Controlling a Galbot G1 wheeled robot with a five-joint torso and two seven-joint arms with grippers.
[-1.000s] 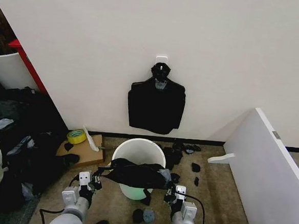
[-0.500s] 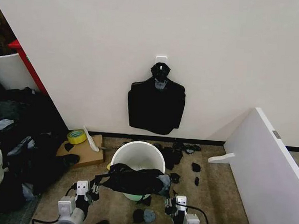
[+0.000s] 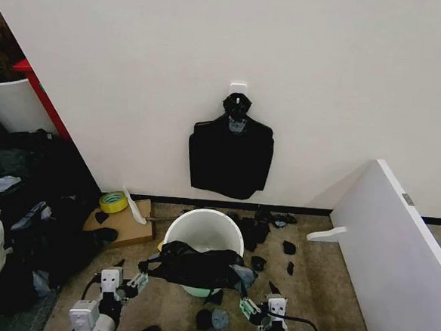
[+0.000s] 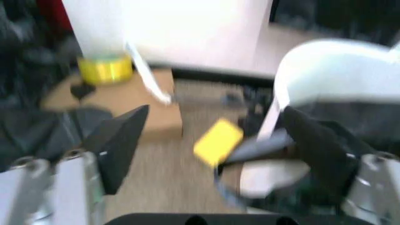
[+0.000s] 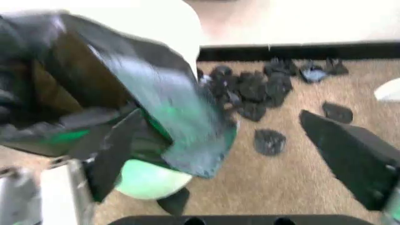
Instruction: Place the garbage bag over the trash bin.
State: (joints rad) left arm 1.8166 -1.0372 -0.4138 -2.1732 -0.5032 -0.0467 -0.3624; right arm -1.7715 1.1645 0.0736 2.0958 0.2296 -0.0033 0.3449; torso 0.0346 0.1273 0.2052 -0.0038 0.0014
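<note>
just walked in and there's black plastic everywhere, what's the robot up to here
The robot is fitting a garbage bag over the trash bin that stands on the floor by the wall. The bag lies draped across the near side of the bin's rim, so the far part of the opening is uncovered. The left gripper and the right gripper are both open, low on either side of the bin and apart from the bag. Small black scraps lie on the carpet around it.
</note>
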